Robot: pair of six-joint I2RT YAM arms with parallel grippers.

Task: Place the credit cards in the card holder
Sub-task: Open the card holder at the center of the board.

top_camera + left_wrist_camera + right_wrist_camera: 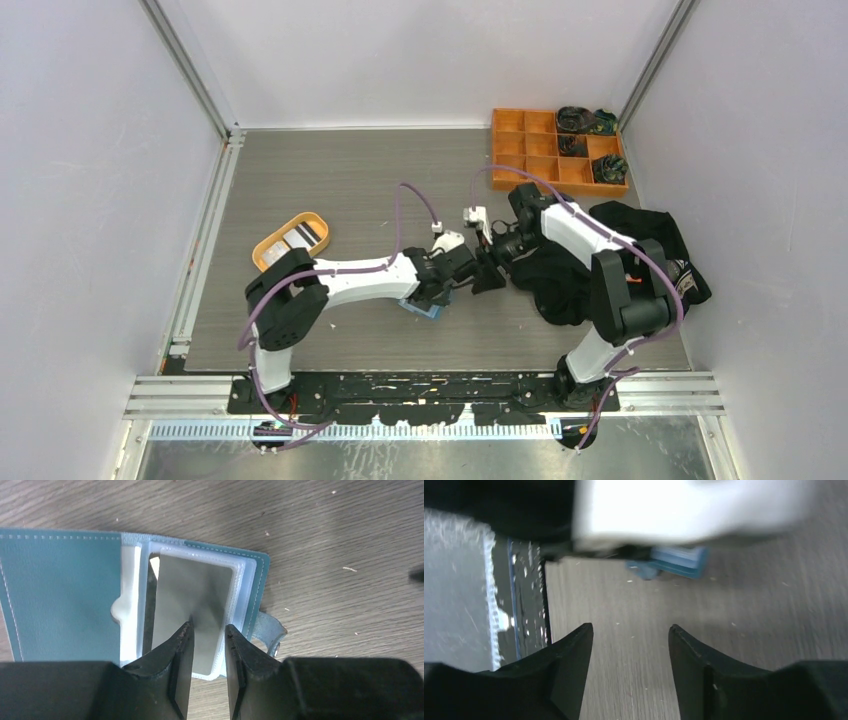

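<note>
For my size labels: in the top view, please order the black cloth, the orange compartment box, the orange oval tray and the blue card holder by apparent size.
1. black cloth, partly covered by the right arm
2. orange compartment box
3. orange oval tray
4. card holder: mostly hidden under the left arm, so unsure

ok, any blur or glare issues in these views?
Right wrist: left arm and card holder smeared, out of focus. Left wrist: crisp on the holder's pockets, soft sheen across the card. Top external: even light, sharp, no glare.
</note>
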